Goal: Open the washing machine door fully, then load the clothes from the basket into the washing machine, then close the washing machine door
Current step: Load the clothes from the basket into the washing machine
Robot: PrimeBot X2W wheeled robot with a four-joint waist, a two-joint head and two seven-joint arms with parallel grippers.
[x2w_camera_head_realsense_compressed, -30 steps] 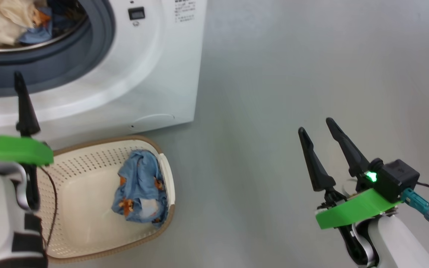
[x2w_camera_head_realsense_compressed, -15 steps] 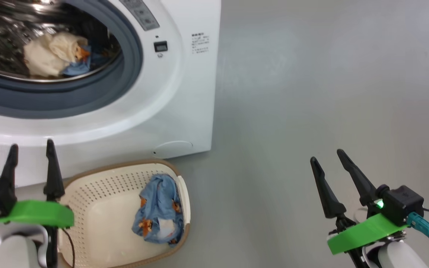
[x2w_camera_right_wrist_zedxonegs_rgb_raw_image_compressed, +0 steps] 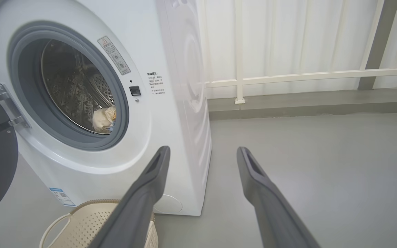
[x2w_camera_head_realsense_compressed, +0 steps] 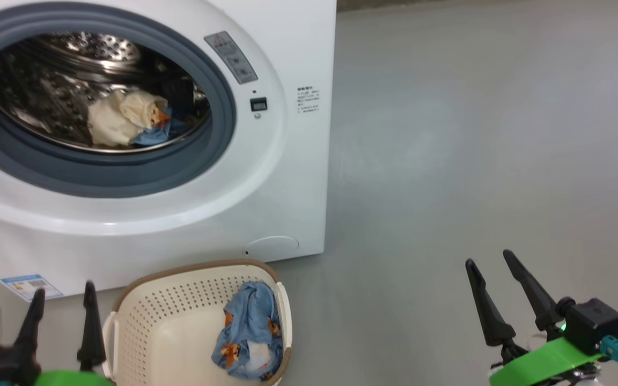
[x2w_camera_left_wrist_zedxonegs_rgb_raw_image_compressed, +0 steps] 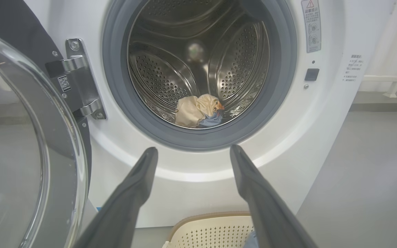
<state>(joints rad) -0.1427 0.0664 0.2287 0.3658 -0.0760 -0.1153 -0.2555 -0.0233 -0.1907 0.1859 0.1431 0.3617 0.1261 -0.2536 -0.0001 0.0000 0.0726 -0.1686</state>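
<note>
Left jaws back now; clothes [x2w_camera_head_realsense_compressed: 247,335] in basket [x2w_camera_head_realsense_compressed: 148,308] rightward

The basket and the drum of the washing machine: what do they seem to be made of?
The basket: probably moulded plastic, cream and matt, with rows of small holes and a brown rim. The drum: apparently polished steel, shiny with reflections, perforated.

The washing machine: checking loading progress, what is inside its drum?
One crumpled bundle of clothes, cream-white with blue and orange, lies at the bottom of the steel drum. The grey rubber ring hides the drum's front lower edge, and anything under the bundle is covered.
</note>
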